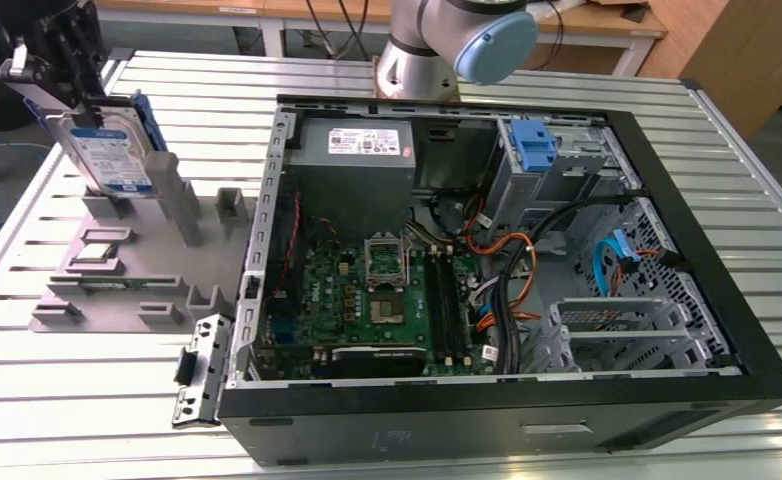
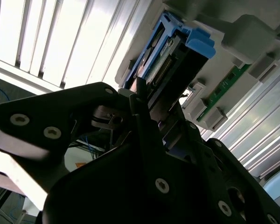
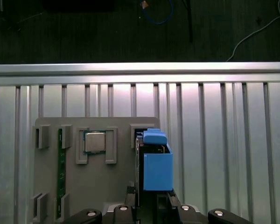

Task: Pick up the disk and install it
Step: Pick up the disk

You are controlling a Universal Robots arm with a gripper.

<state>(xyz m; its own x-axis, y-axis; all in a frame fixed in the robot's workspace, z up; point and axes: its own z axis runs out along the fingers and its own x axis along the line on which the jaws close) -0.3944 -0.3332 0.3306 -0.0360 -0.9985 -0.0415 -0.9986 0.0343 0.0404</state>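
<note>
Jaws grip the top edge of the disk [image 1: 108, 150] [image 2: 170, 60] [image 3: 157, 170] from above. They are closed against its two flat faces and hold it upright on edge with the blue side rails running vertically. Directly below the jaws, the disk's lower edge sits among the posts of the grey holder [image 1: 144, 270]; I cannot tell whether it has cleared the slot. Near the jaws on the same holder, a square processor chip [image 3: 94, 142] lies in its pocket. A green memory stick [image 3: 60, 172] lies in a groove further off, and both are apart from the disk. Beyond the holder, open slats of the table [image 1: 44, 400] run out to its edge, leaving room on that side. Farther from the jaws, toward the exterior view's right, stands the open computer case [image 1: 751, 330], its raised wall just beside the holder. A blue-latched drive bay [image 1: 535, 145] sits in its far corner. The arm [image 1: 455, 45] rises behind the case, and the wrist above the jaws points straight down.
</note>
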